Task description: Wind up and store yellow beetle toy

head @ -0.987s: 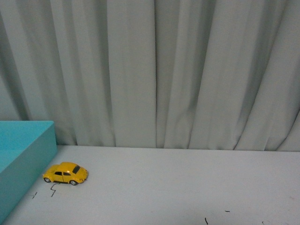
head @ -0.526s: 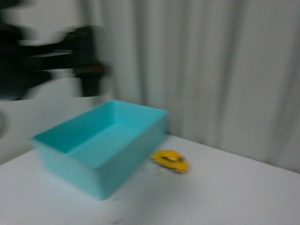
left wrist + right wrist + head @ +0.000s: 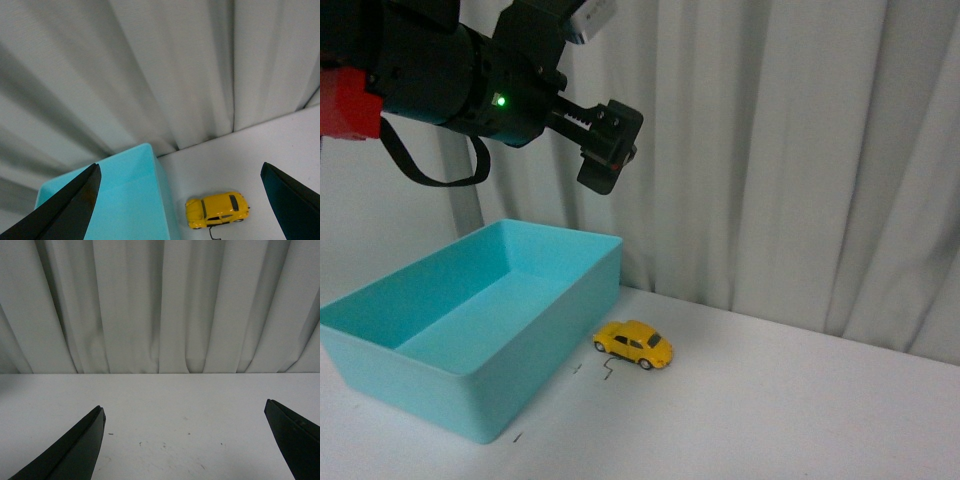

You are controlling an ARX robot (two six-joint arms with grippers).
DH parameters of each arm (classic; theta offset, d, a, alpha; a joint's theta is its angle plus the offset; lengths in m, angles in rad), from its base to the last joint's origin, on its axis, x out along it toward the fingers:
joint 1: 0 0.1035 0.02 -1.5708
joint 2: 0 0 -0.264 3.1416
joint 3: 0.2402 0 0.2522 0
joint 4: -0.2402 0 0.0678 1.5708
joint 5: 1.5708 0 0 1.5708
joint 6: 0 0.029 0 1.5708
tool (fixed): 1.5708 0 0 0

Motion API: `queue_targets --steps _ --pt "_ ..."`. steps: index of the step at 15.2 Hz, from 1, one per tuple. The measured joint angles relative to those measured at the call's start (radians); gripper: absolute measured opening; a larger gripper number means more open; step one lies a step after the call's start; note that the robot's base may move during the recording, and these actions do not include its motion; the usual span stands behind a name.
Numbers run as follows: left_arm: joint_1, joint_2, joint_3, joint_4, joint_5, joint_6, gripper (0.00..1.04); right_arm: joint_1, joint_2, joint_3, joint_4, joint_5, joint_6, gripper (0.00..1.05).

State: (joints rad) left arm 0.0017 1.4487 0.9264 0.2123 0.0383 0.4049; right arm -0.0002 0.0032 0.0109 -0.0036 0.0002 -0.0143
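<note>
Reach step: left tool [image 3: 608, 148] and right tool [image 3: 184, 407] both released, empty. Next, left probably drops onto the yellow beetle toy [image 3: 634, 344] beside the bin [image 3: 552, 330].

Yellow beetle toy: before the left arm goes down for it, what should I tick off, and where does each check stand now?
1. yellow beetle toy upright on its wheels: ok.
2. Toy apart from the teal bin: ok, it sits beside the bin.
3. left gripper open, nothing between its fingers: ok.
4. Left gripper down at toy height: not ok, it hangs high above the table.
5. right gripper open and empty: ok.
</note>
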Motion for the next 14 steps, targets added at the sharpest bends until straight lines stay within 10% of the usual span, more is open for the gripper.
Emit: queue_targets --steps 5,14 --pt "-0.046 0.273 0.342 -0.332 0.163 0.485 0.98 0.0 0.0 0.0 0.0 0.0 0.0 0.98" --pt "-0.065 0.599 0.605 -0.711 -0.056 1.184 0.98 0.0 0.0 0.0 0.0 0.0 0.0 0.98"
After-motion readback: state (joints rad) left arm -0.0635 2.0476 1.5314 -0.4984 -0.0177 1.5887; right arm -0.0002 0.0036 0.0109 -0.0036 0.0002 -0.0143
